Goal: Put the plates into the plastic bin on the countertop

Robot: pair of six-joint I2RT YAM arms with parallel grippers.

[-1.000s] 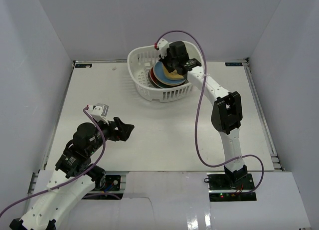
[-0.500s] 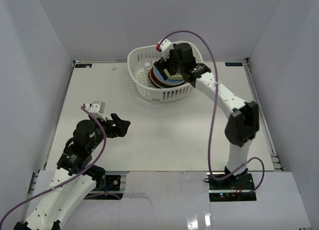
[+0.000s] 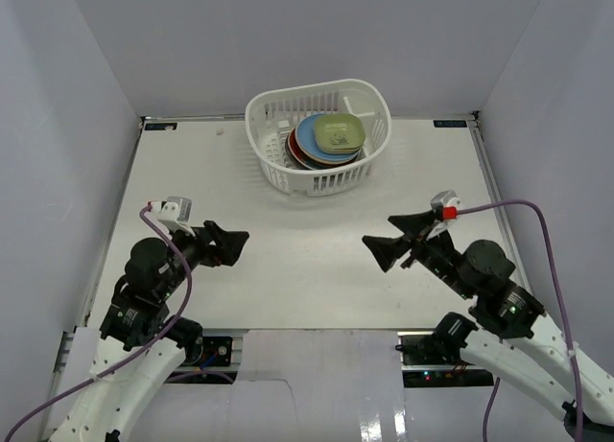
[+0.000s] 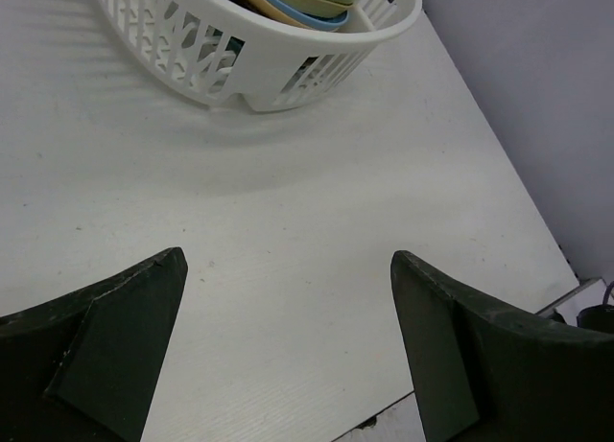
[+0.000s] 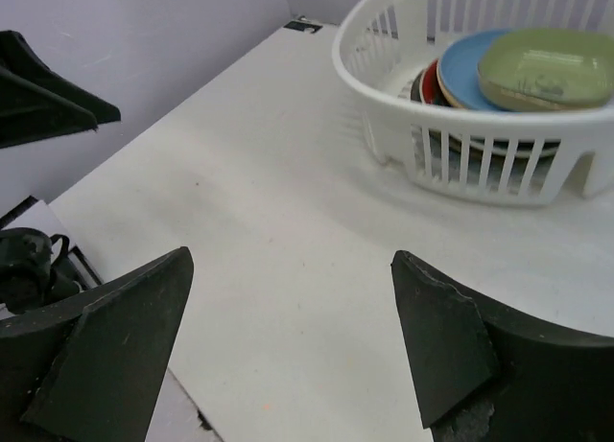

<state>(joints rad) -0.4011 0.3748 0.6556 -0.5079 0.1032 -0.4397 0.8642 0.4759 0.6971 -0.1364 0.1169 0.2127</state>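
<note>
Counter (image 3: 288,255) white; plastic bin (image 3: 257,126) stands at its far centre; plates (image 3: 309,141) stacked inside the bin, green rounded-square plate (image 3: 340,130) uppermost, a blue one beneath it; left hand (image 3: 235,245) wide, holding nothing, above near-left counter; right hand (image 3: 377,231) wide, holding nothing, near-right, well apart from bin.

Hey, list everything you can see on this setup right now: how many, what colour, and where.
plastic bin: one, white, far middle of the countertop
plates: one stack, mixed colours, inside the bin; full count hidden
green plate: one, rounded-square, top of the stack
blue plate: one, round, just under the green one
countertop: one, white
cables: two, purple, one along each arm
left gripper: one, black, open, empty, near left
right gripper: one, black, open, empty, near right
</note>
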